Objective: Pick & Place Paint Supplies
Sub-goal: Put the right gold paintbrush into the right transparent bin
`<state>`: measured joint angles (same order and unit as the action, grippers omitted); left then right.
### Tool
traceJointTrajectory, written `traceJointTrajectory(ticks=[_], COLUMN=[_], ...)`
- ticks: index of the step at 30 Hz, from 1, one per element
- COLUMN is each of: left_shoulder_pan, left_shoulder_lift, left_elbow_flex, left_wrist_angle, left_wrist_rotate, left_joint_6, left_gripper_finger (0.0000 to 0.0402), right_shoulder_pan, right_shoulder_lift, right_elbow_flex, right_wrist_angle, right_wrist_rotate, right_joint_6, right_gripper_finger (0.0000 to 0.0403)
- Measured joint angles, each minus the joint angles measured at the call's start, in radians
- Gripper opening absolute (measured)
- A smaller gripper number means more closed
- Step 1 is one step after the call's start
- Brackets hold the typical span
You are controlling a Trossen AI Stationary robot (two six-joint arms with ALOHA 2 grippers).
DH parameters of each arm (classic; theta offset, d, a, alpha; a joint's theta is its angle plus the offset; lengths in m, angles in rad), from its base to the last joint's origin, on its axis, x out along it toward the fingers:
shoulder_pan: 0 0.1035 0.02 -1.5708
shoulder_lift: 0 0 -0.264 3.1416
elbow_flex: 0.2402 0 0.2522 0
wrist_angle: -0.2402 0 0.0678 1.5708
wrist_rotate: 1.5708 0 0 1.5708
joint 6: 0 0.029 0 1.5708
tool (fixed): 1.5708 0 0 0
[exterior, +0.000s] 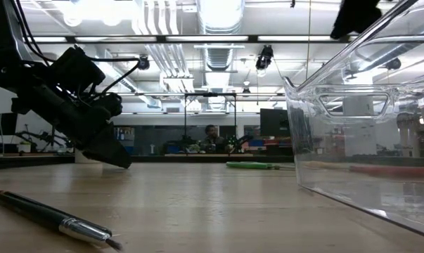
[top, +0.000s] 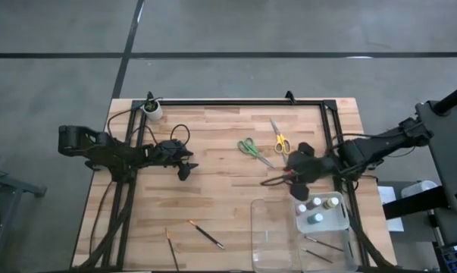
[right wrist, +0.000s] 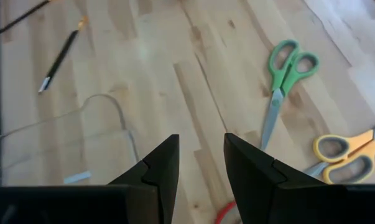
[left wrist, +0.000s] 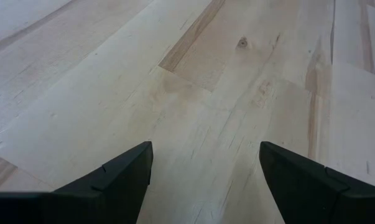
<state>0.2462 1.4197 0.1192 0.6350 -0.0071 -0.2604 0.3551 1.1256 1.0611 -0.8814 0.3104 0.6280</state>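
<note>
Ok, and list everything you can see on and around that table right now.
Scissors: three; green and yellow mid-table, red at the right gripper.
Brushes: two dark ones on the table, front left; two more seem to lie in the tray.
Paint bottles: about four, pale caps, in a tray compartment.
Tray: one, clear, front right.
Cup: one, white, back left corner.
Person: one, far behind the table.
Left gripper: open, empty, over bare wood.
Right gripper: by the tray's back edge.
</note>
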Motion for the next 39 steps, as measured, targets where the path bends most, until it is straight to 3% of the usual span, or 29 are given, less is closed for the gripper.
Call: traceJointTrajectory(ticks=[25, 39], left_shoulder_pan=[0.000, 0.000], left_shoulder_lift=[0.000, 0.000], left_elbow_flex=[0.000, 0.000], left_wrist_angle=[0.000, 0.000], left_wrist_rotate=[0.000, 0.000], left_joint_6=[0.000, 0.000], left_gripper_finger=[0.0303, 0.0303], right_shoulder_pan=[-0.041, -0.022], right_shoulder_lift=[0.682, 1.019], right_elbow_flex=[0.573, 0.785], right_wrist_angle=[-0.005, 0.026], right_wrist_rotate=[-0.005, -0.020], right_joint_6=[-0.058, 0.071], right_gripper_finger=[0.0123, 0.0123])
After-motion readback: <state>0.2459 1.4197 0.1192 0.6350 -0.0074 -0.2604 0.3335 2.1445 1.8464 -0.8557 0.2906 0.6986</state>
